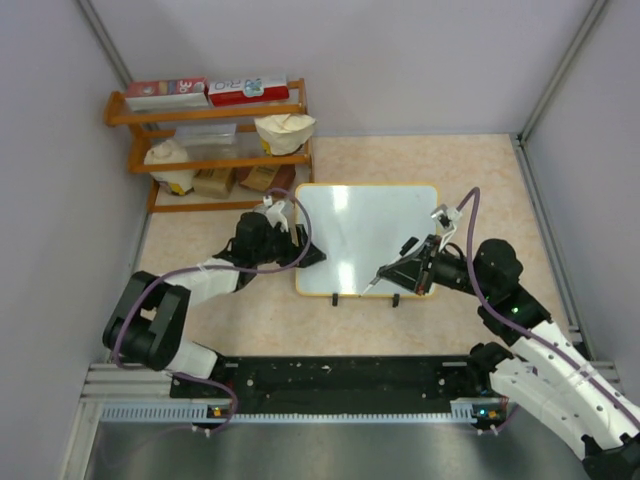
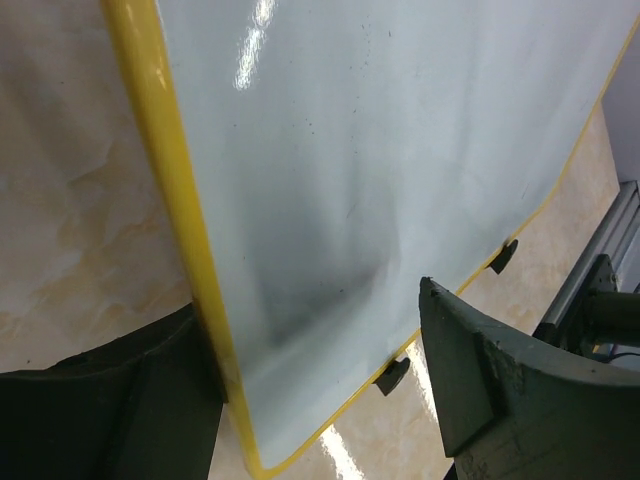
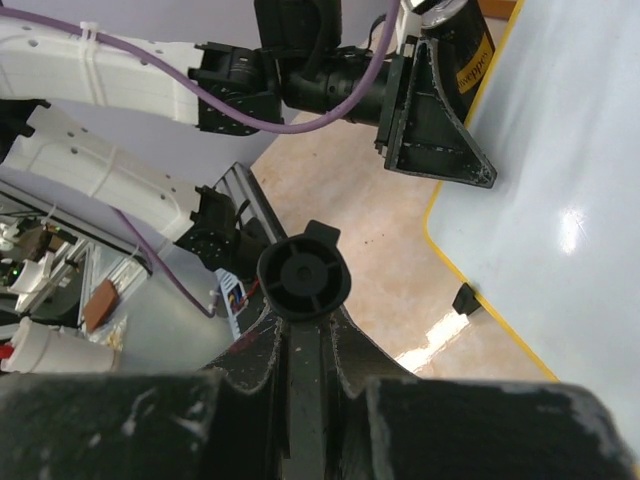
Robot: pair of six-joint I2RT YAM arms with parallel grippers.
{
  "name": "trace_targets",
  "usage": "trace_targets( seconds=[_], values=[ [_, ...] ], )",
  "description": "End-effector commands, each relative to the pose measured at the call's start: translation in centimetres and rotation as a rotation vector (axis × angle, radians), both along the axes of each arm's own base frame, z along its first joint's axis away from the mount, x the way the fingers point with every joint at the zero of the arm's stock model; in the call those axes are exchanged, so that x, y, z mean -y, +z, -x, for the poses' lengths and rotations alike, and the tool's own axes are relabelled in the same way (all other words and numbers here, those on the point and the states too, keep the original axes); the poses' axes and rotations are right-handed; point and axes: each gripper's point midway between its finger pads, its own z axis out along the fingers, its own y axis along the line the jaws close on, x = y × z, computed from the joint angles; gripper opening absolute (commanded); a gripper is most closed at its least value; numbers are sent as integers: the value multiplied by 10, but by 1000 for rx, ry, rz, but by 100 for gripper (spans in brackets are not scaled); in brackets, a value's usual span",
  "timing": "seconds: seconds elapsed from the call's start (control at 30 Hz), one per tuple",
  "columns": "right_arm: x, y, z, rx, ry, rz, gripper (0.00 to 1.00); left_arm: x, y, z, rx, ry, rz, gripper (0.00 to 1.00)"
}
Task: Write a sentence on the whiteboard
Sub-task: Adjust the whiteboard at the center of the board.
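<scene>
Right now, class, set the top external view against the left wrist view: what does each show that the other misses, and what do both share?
Only the top external view shows the wooden shelf beyond the board and the right gripper shut on a marker, its tip near the board's near edge. Only the left wrist view shows that the left gripper is open, its fingers on either side of the yellow frame. Both show the whiteboard, its black clip feet, and no writing.
</scene>
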Motion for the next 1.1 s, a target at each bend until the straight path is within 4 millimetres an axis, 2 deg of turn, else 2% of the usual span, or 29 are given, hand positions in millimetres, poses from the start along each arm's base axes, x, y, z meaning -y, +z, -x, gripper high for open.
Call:
trace_targets(
  seconds=[0.0, 0.1, 0.2, 0.33, 0.37, 0.43, 0.57, 0.73, 0.87, 1.07],
  values=[
    [0, 35, 1, 94, 20, -55, 0, 21, 20, -1, 99, -135, 102, 72],
    [-1, 35, 2, 95, 26, -55, 0, 21, 10, 6, 93, -149, 118, 65],
    [-1, 34, 0, 94, 22, -52, 0, 22, 5, 17, 94, -183, 149, 55],
    [-1, 31, 0, 87, 20, -51, 0, 23, 4, 25, 71, -196, 177, 34],
    [-1, 30, -1, 87, 18, -49, 0, 23, 4, 27, 67, -194, 178, 25],
    [-1, 31, -1, 86, 17, -51, 0, 22, 4, 30, 54, -192, 185, 19],
    [0, 30, -2, 88, 12, -49, 0, 19, -3, 43, 22, -201, 187, 0],
    [-1, 26, -3, 80, 12, -45, 0, 13, -14, 62, -6, -202, 195, 0],
    [-1, 25, -3, 84, 12, -45, 0, 7, -32, 83, -52, -207, 199, 0],
    [-2, 23, -4, 81, 12, -40, 0, 5, -43, 103, -82, -220, 225, 0]
  ],
)
